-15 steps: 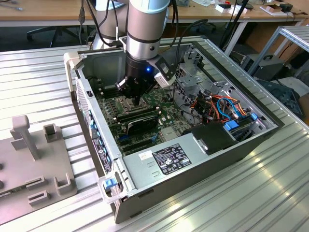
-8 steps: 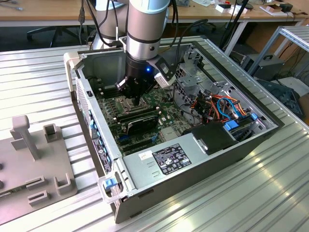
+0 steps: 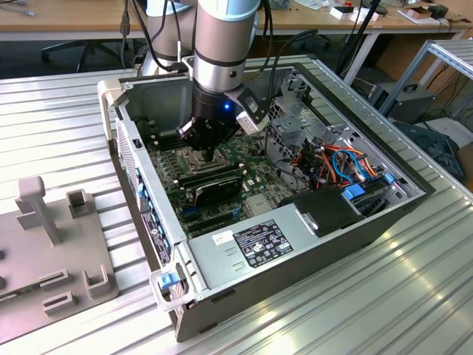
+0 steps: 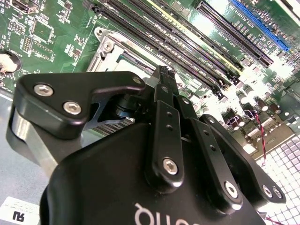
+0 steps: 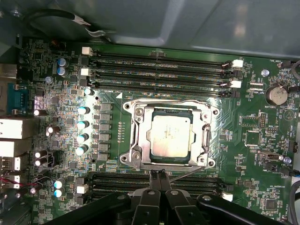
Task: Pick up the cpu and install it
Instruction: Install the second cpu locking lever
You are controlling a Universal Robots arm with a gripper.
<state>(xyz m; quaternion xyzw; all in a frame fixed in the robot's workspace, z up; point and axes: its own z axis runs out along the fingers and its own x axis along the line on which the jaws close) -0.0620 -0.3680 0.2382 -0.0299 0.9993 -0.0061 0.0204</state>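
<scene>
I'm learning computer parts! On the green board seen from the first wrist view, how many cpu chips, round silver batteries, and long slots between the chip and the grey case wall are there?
cpu: 1
round silver battery: 1
long slots between the cpu and the case wall: 4
Total: 6

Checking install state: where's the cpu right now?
In the first wrist view the cpu sits in the motherboard socket frame, between memory slot banks; the gripper is beside it.
</scene>
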